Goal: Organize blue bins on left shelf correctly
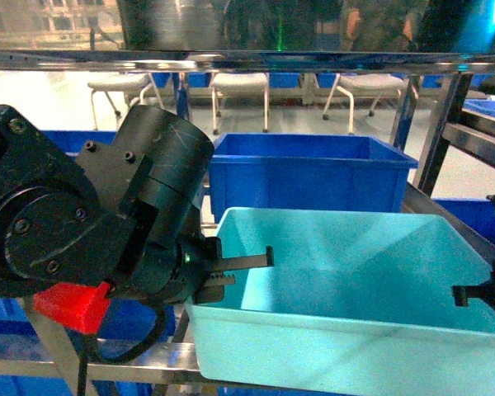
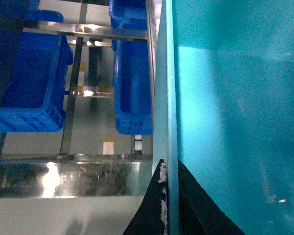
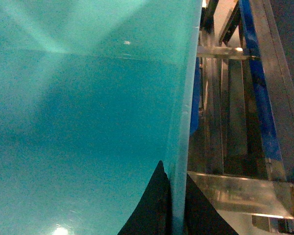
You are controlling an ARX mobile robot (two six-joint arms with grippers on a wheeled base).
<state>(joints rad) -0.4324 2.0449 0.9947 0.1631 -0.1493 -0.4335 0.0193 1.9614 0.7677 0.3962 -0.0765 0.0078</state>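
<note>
A light turquoise blue bin fills the lower middle of the head view, held up between both arms in front of the steel left shelf. My left gripper is shut on the bin's left wall, one finger inside and one outside. At the bin's right wall my right gripper is shut the same way. In both wrist views the wall runs straight down between the dark fingers. The bin is empty inside.
A dark royal-blue ribbed bin sits behind the turquoise one on the rack. More dark blue bins stand on lower levels at the left. A steel rail crosses below the bin. Chairs stand beyond the rack.
</note>
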